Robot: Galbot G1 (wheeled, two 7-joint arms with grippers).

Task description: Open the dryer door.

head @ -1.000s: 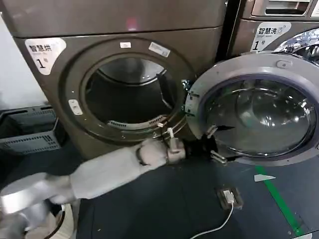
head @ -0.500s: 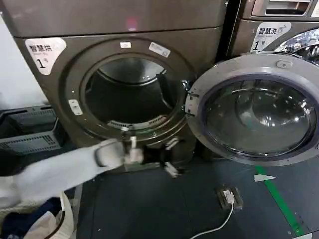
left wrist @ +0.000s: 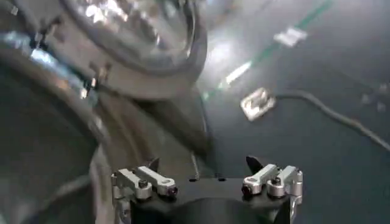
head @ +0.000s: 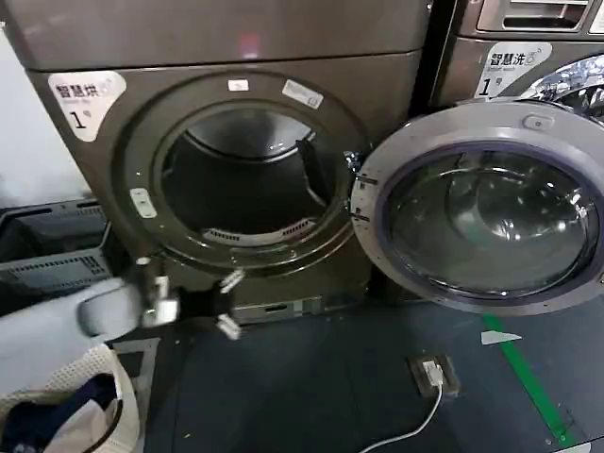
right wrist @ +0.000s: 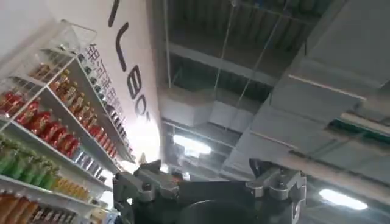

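Bronze-brown metal covers the front of the dryer [head: 236, 57], whose round opening shows a dark drum [head: 241, 179] inside. Its door [head: 491, 208] stands swung wide to the right, hinged at the opening's right edge, with the glass bowl of its inner side facing the head camera and its lower rim near the dark floor [head: 311, 396]. A second machine [head: 510, 47] stands behind the open door.

Low on the left of the head view, the left gripper [head: 226, 302] hangs in front of the dryer's base, below the opening and well apart from the door, on a pale grey arm. Its jaws are apart and hold nothing; the left wrist view shows the left gripper [left wrist: 207, 182] with both fingers spread and the door's rim beyond.

A small grey box with a white cable [head: 434, 373] lies on the floor near a green stripe [head: 533, 387]. Grey crates [head: 57, 250] sit left of the dryer, and a mesh bag with dark cloth [head: 66, 415] is at the bottom left corner.

The right gripper [right wrist: 207, 182] points up toward a ceiling and stocked shelves, its jaws apart and empty.
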